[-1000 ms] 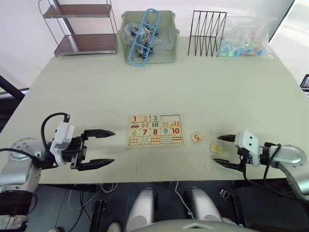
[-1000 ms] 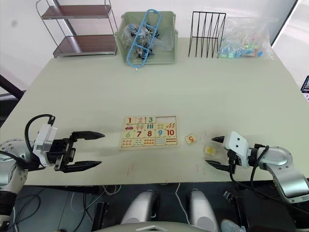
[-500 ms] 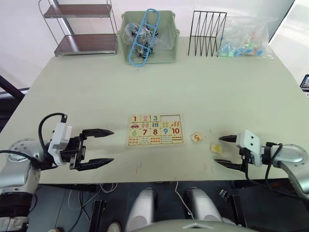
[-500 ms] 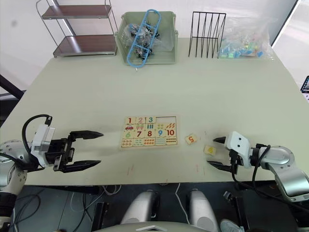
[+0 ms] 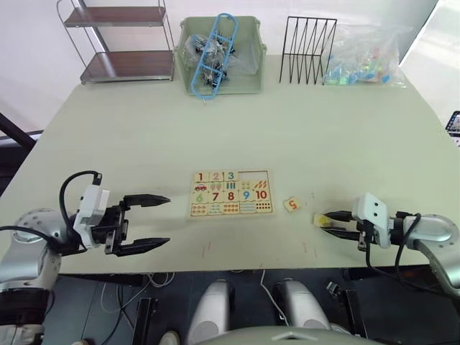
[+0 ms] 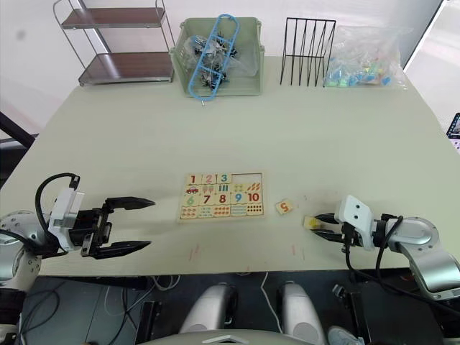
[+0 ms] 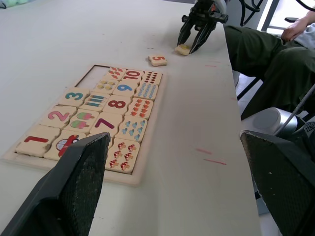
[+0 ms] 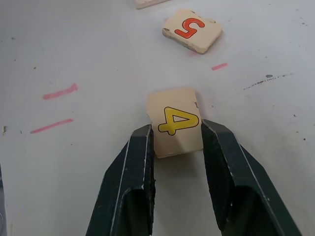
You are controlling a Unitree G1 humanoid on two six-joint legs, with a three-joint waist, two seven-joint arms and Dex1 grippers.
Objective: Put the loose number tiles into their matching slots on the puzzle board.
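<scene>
Two loose tiles lie on the tabletop [image 5: 144, 136] to the right of the puzzle board [image 5: 231, 193]: the 5 tile [image 5: 292, 205] nearer the board, the 4 tile [image 8: 174, 129] farther out. The right end effector [image 8: 175, 140] has its fingers pressed against both sides of the 4 tile. The left end effector [image 5: 159, 221], spread wide and empty, hovers left of the board, whose top row holds 1, 2, 3.

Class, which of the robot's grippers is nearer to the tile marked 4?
The right gripper: its fingers close on either side of the 4 tile. The left gripper hangs open on the left side of the puzzle board.
</scene>
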